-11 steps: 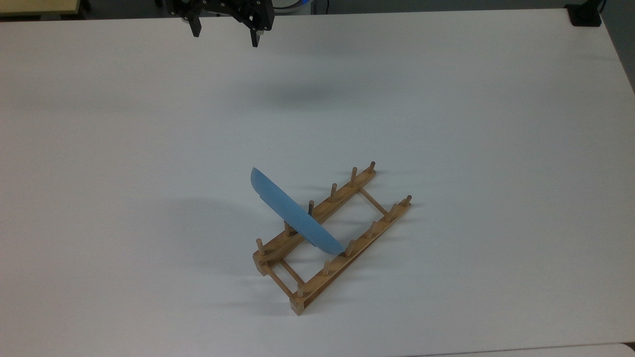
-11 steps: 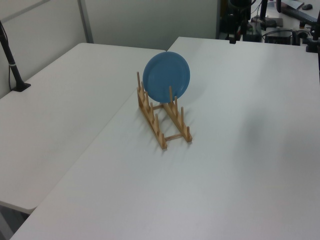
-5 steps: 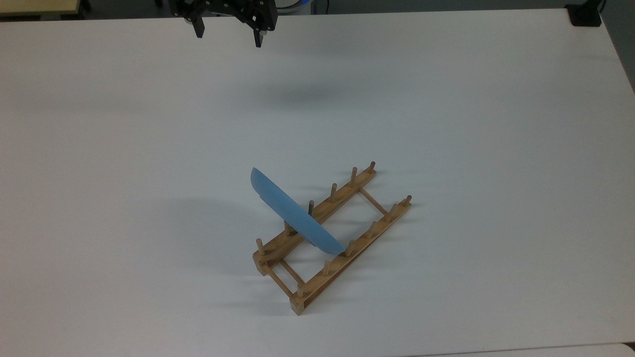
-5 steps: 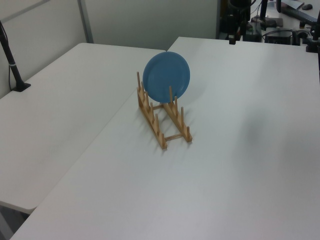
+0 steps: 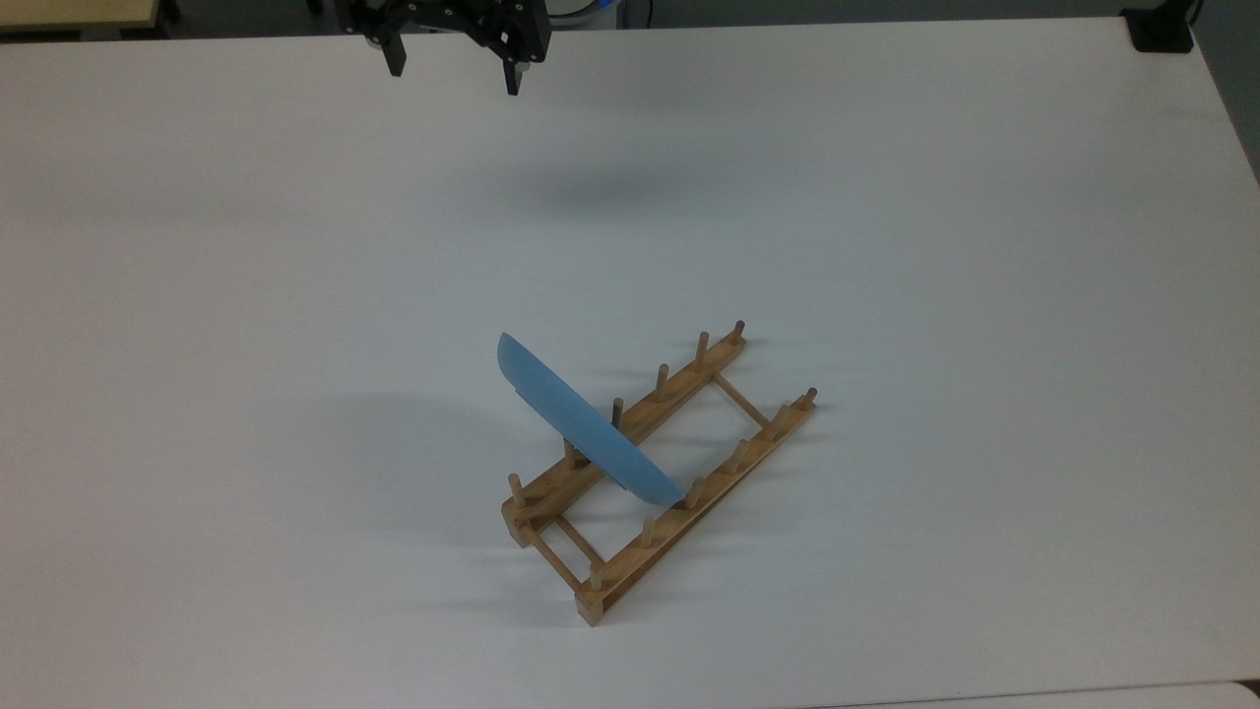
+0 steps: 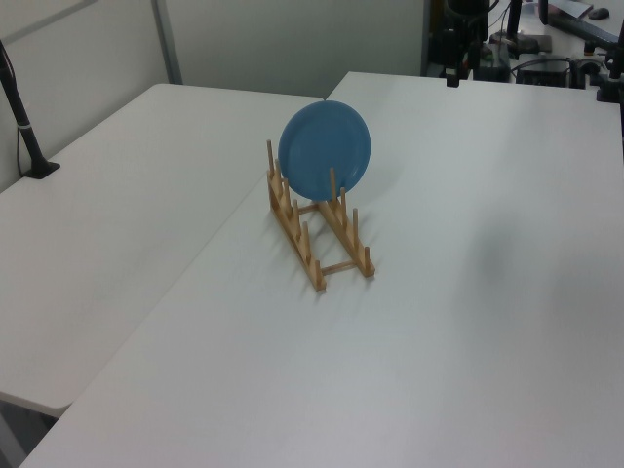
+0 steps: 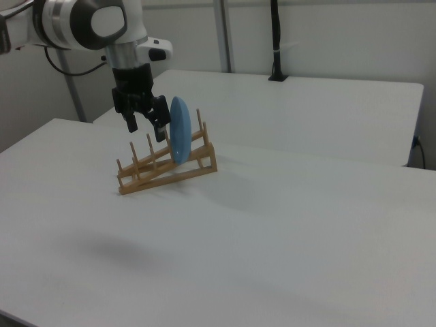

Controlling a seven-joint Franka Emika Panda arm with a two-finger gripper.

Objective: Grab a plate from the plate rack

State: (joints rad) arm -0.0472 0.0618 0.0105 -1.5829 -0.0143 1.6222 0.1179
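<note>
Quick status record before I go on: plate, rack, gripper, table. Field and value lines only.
plate: light blue, standing on edge between pegs of the rack, leaning a little
plate rack: wooden, two pegged rails, on the table, other slots free
gripper: fingers open, holding nothing, above the far table edge in the top view, well apart from the plate
table: white
task state: plate not yet grasped

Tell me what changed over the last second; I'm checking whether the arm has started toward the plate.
Very little. In the top view the pincer edged slightly toward the top view's right at the far table edge, with its fingers open and holding nothing. The plate stands in the rack just as before.
</note>
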